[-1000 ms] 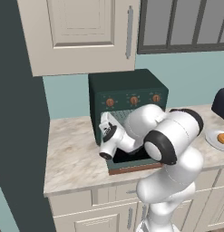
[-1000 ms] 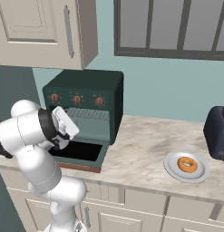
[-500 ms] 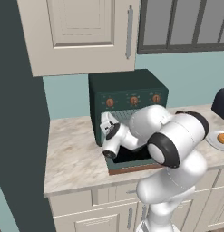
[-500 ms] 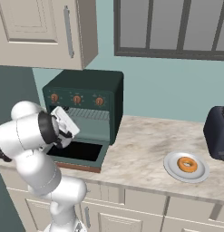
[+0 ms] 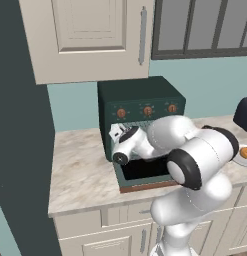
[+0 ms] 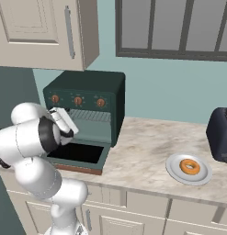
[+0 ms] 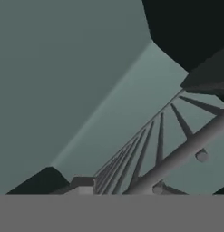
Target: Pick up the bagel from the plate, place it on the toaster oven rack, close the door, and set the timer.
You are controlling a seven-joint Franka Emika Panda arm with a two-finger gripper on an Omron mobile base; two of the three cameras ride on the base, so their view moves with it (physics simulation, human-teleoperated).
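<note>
— Where the counter (image 6: pixel 142 156) begins on the left, what stands there?
— A dark green toaster oven (image 6: pixel 85 108) under a cream cabinet (image 6: pixel 39 32), with three orange knobs (image 6: pixel 77 100) across its front. Its door (image 6: pixel 78 157) hangs open, lying flat out over the counter edge, black glass facing up.
— And the arm?
— Its hand is at the oven mouth, and the gripper (image 5: pixel 116 132) reaches just inside. From the hand view the rack (image 7: pixel 149 158) sits right in front — grey wires fanning away from a thick front bar.
— Are the jaws open?
— Yes, they are apart. Whether the rack bar lies between them or nothing at all, I cannot tell.
— Where is the bagel?
— Well off to the right — the bagel (image 6: pixel 190 166) lies in the middle of the white plate (image 6: pixel 174 170), far from the oven. A dark toaster (image 6: pixel 220 134) stands just past the plate, against the teal wall.
</note>
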